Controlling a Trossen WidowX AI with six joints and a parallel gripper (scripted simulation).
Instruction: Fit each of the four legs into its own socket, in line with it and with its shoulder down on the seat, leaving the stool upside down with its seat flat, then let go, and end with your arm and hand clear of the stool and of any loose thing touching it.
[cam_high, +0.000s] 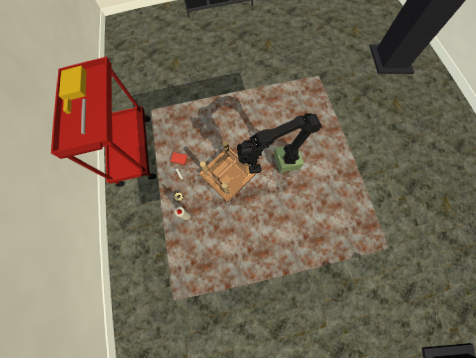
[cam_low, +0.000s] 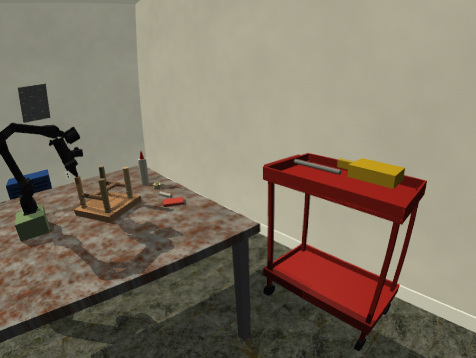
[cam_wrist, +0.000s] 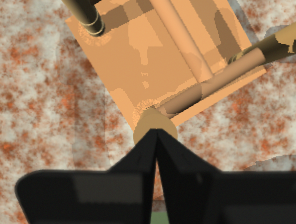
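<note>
The wooden stool seat (cam_high: 235, 176) (cam_low: 111, 207) (cam_wrist: 150, 55) lies upside down on the table (cam_high: 280, 225) (cam_low: 165, 235). Four legs stand upright in its corners in the exterior view. My gripper (cam_high: 254, 168) (cam_low: 75, 175) (cam_wrist: 156, 134) is shut and holds nothing. Its closed tips are right over the top end of the nearest corner leg (cam_low: 80, 192) (cam_wrist: 156, 123). Another leg (cam_wrist: 88, 14) shows at the top left of the wrist view, and a third leg (cam_wrist: 272, 46) at the right. A cross rail (cam_wrist: 200, 90) joins legs above the seat.
A green base block (cam_high: 289, 161) (cam_low: 31, 223) carries the arm. A red block (cam_high: 178, 158) (cam_low: 173, 201), a small white stick (cam_high: 179, 173), a ring (cam_high: 177, 195) and a glue bottle (cam_high: 181, 213) (cam_low: 143, 171) lie left of the stool. A red cart (cam_high: 82, 110) (cam_low: 345, 195) stands off the table.
</note>
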